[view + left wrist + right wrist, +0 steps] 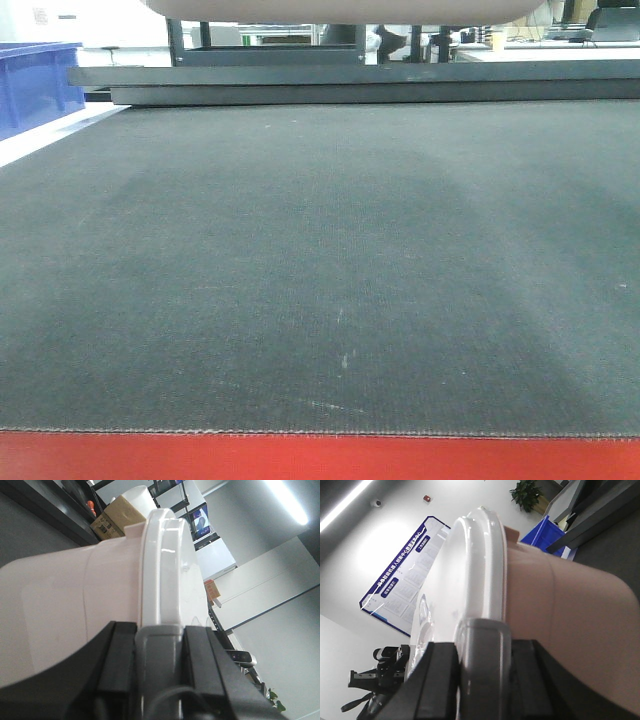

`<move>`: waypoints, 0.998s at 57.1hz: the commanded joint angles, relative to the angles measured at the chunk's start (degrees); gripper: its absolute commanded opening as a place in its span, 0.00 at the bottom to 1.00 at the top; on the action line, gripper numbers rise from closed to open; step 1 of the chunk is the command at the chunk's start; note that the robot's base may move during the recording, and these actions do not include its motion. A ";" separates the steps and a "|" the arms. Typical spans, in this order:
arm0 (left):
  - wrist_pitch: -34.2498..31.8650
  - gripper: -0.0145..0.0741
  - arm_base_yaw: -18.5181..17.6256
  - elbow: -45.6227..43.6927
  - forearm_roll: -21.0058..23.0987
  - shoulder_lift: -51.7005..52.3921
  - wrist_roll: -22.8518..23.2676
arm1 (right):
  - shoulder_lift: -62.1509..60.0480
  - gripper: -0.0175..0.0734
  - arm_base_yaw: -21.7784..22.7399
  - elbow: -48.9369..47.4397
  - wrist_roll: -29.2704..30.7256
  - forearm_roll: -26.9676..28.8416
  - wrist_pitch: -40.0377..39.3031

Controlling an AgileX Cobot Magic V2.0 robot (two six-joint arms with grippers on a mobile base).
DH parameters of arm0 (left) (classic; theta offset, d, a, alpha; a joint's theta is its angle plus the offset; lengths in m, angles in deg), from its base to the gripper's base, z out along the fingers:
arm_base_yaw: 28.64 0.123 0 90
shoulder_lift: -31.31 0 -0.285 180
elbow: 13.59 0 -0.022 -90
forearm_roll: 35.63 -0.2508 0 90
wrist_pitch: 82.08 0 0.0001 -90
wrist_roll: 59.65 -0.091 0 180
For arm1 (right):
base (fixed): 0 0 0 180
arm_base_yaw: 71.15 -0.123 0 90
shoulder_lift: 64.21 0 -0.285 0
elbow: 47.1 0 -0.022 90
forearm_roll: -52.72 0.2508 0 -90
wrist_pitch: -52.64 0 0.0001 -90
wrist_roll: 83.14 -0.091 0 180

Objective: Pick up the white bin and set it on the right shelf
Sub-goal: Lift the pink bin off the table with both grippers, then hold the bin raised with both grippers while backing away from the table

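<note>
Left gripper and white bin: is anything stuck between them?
Nothing. The left wrist view shows the left gripper clamped straight onto the rim of the white bin.

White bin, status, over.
Left gripper, right gripper shut on white bin rim. Bin held above grey mat. Blue bin far left, not blocking.

The front view is unevenly lit. The grey mat (320, 300) carries broad, soft-edged shadows with paler bands between them. The background past its far edge is bright but still clear, and the white bin (340, 8) at the top edge is a soft blur.

In the left wrist view a ceiling strip light (285, 500) burns out near the top right corner. Glare runs along the bin's rim (160, 570), and the left end effector (159, 635) is dark and out of focus.

In the right wrist view a second strip light (345, 502) glows at the top left. A hot patch whitens the wall (385, 535) above the poster (405, 575). The lid (465, 570) is overexposed, and the right end effector (482, 650) is blurred.
</note>
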 commanded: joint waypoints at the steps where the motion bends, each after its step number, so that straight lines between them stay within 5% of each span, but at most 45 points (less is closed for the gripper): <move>1: 15.22 0.02 -2.46 -1.77 5.35 2.90 0.26 | -2.54 0.26 -1.70 -1.89 0.45 6.96 13.61; 57: 15.22 0.02 -2.46 -1.77 5.35 2.90 0.26 | -2.54 0.26 -1.70 -1.89 0.45 6.96 -0.80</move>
